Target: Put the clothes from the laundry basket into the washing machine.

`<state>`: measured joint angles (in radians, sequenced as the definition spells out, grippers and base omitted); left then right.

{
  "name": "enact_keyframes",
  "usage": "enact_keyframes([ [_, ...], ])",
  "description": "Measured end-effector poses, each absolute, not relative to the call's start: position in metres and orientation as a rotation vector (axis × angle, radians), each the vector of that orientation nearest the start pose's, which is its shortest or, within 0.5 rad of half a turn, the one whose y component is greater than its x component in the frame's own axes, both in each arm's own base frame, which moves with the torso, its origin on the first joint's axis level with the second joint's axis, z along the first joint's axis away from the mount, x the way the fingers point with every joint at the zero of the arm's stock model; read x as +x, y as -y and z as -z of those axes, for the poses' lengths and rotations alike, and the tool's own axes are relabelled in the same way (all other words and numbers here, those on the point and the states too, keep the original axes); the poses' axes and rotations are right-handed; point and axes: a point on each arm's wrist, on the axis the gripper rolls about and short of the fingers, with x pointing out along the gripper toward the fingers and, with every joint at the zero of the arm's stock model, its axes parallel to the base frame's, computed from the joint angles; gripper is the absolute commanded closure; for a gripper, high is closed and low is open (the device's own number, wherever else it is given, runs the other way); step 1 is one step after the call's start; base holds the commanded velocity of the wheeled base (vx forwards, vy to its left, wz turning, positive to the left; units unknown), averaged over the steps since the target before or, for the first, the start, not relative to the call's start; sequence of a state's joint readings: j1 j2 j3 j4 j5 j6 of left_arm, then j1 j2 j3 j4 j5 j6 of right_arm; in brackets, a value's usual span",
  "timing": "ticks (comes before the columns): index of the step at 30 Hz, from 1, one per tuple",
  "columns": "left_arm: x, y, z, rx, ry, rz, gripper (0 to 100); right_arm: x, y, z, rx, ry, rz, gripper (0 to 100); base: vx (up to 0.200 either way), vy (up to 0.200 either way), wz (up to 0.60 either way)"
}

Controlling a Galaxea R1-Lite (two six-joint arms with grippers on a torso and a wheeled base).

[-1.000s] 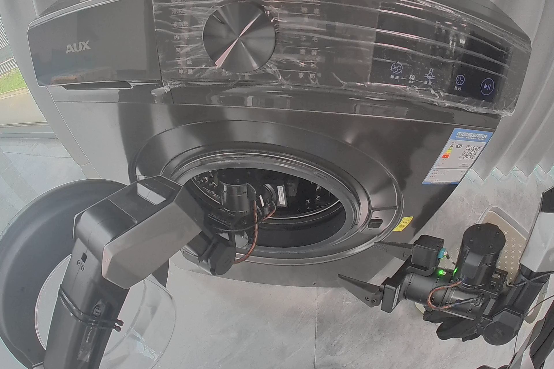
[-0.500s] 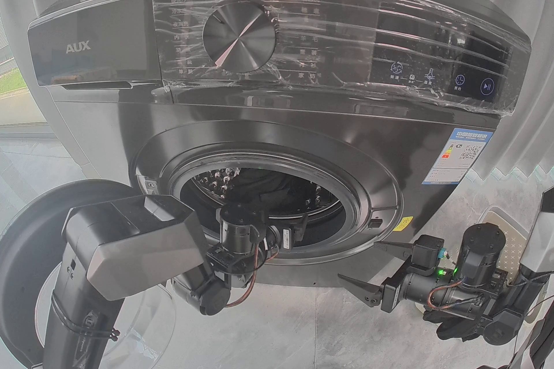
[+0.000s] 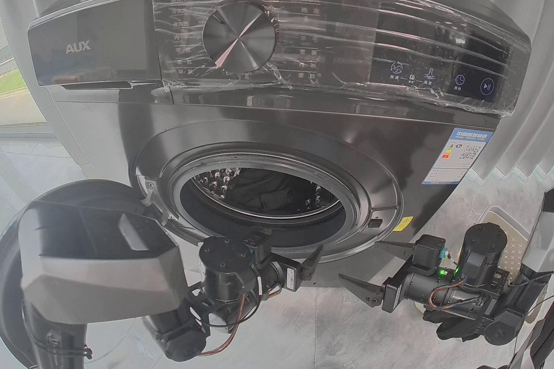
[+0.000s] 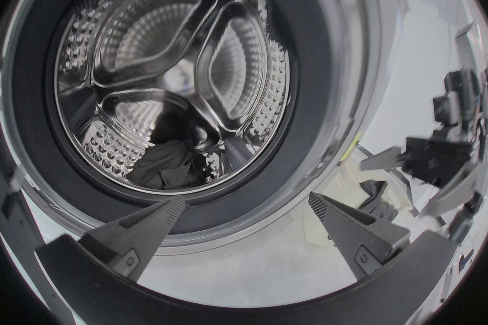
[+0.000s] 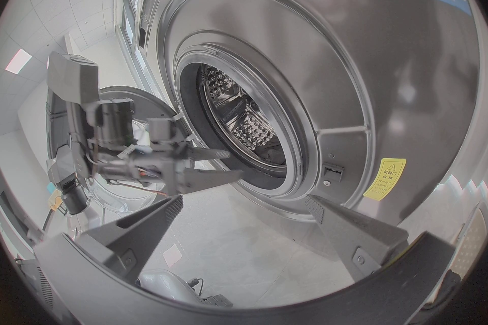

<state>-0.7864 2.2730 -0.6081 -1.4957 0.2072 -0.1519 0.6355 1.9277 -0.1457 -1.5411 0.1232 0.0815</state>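
The washing machine stands in front of me with its round opening uncovered. A dark garment lies at the bottom of the steel drum, also seen as dark cloth in the head view. My left gripper hangs open and empty just outside and below the opening. My right gripper is open and empty, low at the machine's right front. The white laundry basket sits on the floor at the right; a dark garment lies in it.
The machine's door is swung open to the left, behind my left arm. Grey tiled floor lies in front of the machine. A control panel with a dial is above the opening.
My left arm has drawn back out of the drum, up and toward me, and its gripper is now outside the opening. The right arm has stayed put.
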Motion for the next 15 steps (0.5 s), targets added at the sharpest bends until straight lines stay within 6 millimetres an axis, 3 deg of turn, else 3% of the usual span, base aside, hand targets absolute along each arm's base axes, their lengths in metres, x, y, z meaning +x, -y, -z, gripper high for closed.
enact_keyframes([
  [7, 0.211, 0.235, -0.077, -0.148, -0.121, 0.545, 0, 0.191, -0.145, -0.071, 0.013, -0.269, -0.744, 0, 0.0, 0.0, 0.0],
  [15, 0.19, 0.218, -0.111, -0.241, -0.036, 0.428, 0, 0.19, -0.144, -0.072, 0.014, -0.266, -0.746, 0, 0.0, 0.0, 0.0],
])
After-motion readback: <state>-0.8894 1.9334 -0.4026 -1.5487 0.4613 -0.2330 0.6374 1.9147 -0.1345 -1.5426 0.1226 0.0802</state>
